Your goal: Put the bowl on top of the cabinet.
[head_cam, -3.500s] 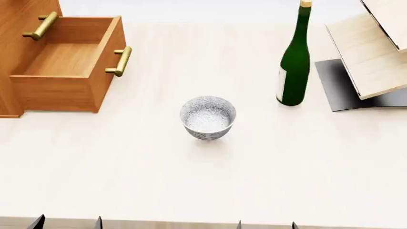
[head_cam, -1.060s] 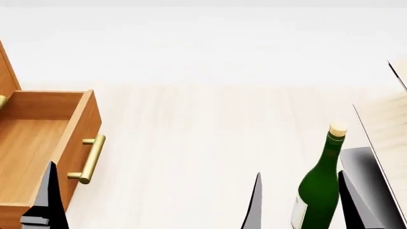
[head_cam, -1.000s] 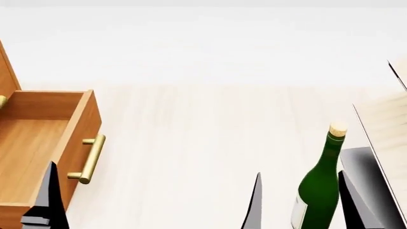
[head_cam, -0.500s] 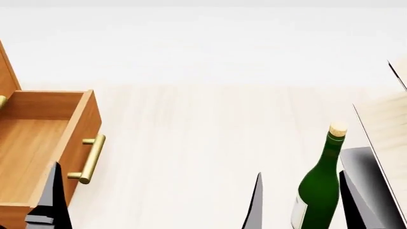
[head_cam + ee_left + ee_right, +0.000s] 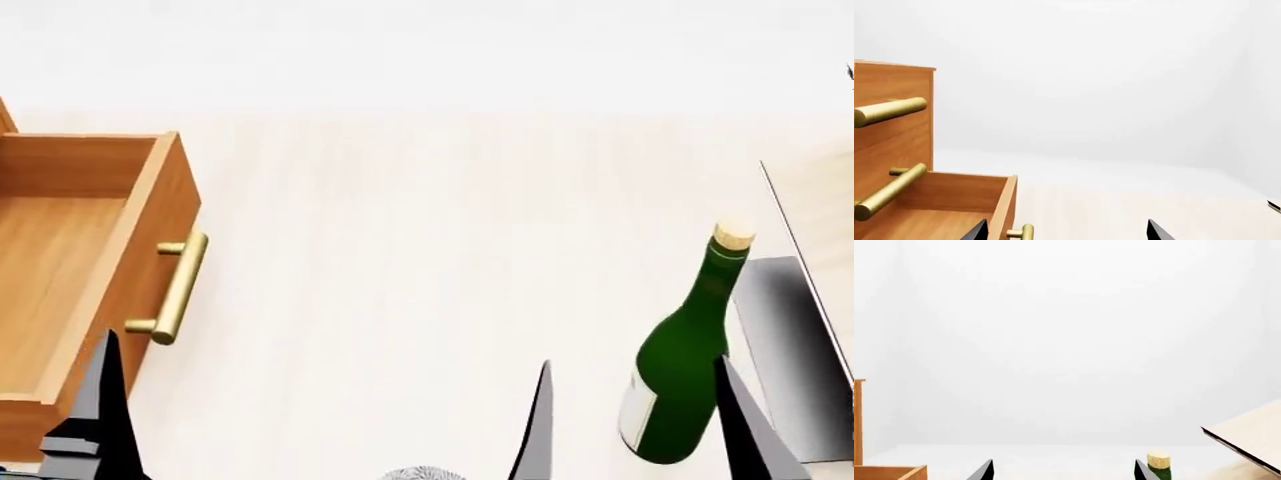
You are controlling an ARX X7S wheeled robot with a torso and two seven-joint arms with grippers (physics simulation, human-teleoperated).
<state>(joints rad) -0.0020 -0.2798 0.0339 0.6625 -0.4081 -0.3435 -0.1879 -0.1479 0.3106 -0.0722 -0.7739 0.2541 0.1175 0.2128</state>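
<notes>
Only a sliver of the speckled bowl's rim (image 5: 424,472) shows, at the bottom edge of the head view between my two arms. The orange-brown cabinet (image 5: 894,135) stands at the left, its lower drawer (image 5: 80,280) pulled out with the brass handle facing the table. My left gripper (image 5: 1066,235) is open, its fingertips wide apart beside the drawer front, holding nothing. One of its fingers (image 5: 100,420) rises before the drawer corner. My right gripper (image 5: 1064,472) is also open and empty; its fingers (image 5: 538,420) stand near the bowl rim and the bottle.
A green bottle (image 5: 681,390) with a cork (image 5: 1159,460) stands right of the bowl, just behind my right gripper. A pale plywood rack (image 5: 1247,435) on a dark grey base (image 5: 787,350) fills the far right. The pale tabletop (image 5: 427,250) stretches behind.
The head view has tilted down: drawer and bottle sit higher in the picture and the bowl's rim has come into sight at the bottom. The grippers stay open.
</notes>
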